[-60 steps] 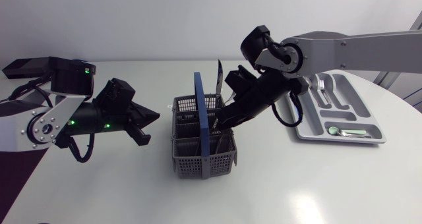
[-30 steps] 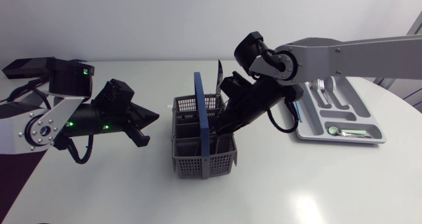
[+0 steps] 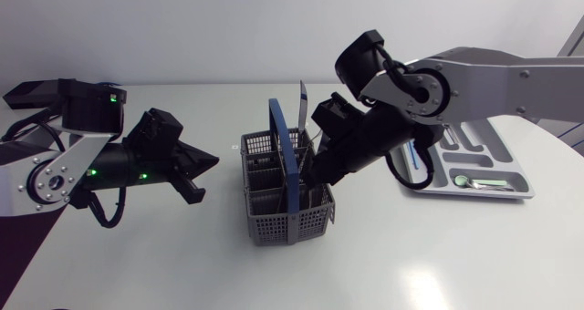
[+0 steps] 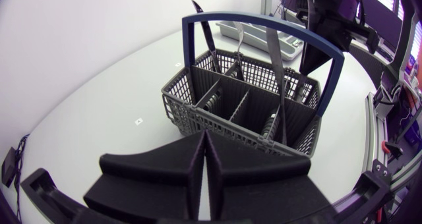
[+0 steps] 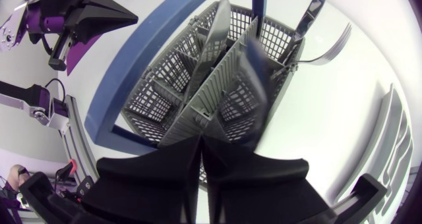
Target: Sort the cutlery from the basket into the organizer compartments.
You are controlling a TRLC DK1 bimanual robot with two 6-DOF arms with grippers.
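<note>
Two arms flanked the grey perforated plastic basket (image 3: 274, 226), whose blue hoop handle (image 3: 284, 155) stood upright. Bare white bench (image 3: 411, 255) lay open in front of the basket. A clear gap separated the basket from the left gripper (image 3: 212, 161), whose matte wedge fingers were pressed together. The right gripper (image 5: 201, 141) sat against the basket's right side with its fingers likewise closed. A knife (image 3: 302, 103) stood upright at the basket's far end. The smooth grey organizer (image 3: 470, 193) lay well to the basket's right. Compared with half a second before, the basket had shifted slightly toward the organizer.
</note>
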